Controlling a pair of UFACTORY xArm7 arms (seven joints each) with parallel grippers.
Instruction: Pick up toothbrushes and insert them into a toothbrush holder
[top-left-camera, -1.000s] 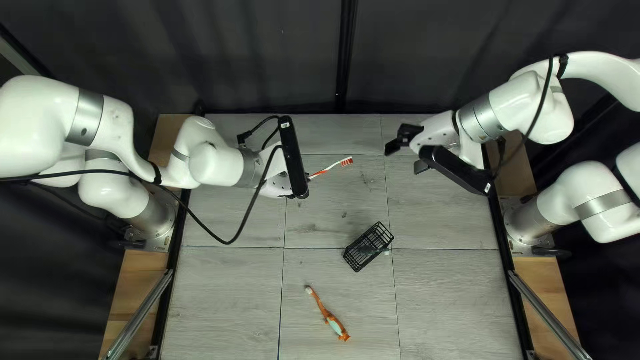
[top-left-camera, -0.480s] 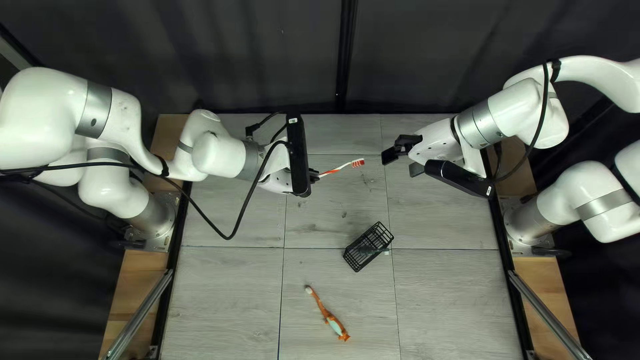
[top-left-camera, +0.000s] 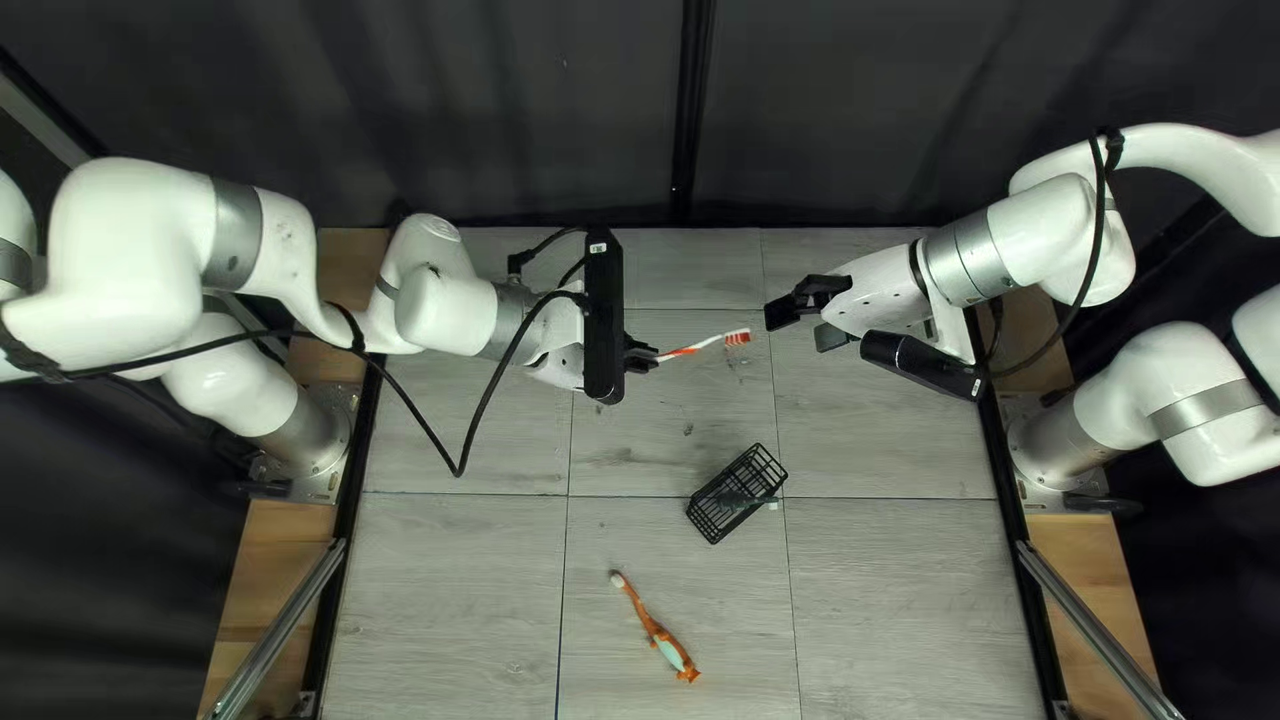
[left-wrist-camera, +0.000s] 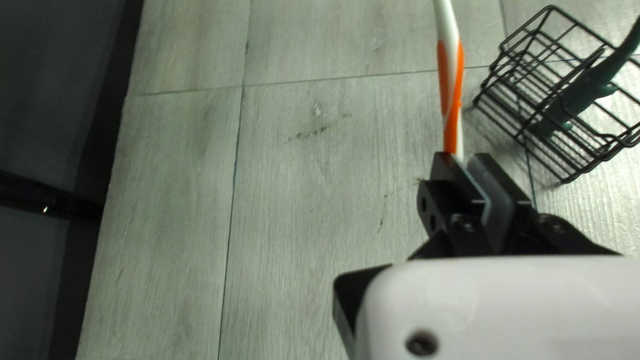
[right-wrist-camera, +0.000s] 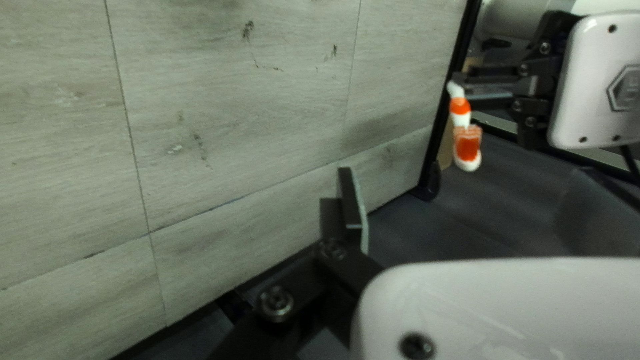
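1. One black wire basket [top-left-camera: 707, 518], three toothbrushes: your left gripper [top-left-camera: 654, 358] grips the white-and-orange toothbrush [top-left-camera: 707, 343].
2. Your right gripper [top-left-camera: 796, 327] stands open, near its bristles.
3. The dark-green toothbrush [left-wrist-camera: 580, 97] and orange-and-teal toothbrush [top-left-camera: 650, 627] lie apart from both.

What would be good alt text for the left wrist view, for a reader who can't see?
Black fingers grip an orange-and-white toothbrush above a pale table. On the table, off to one side, a black wire basket has a dark green item in it.
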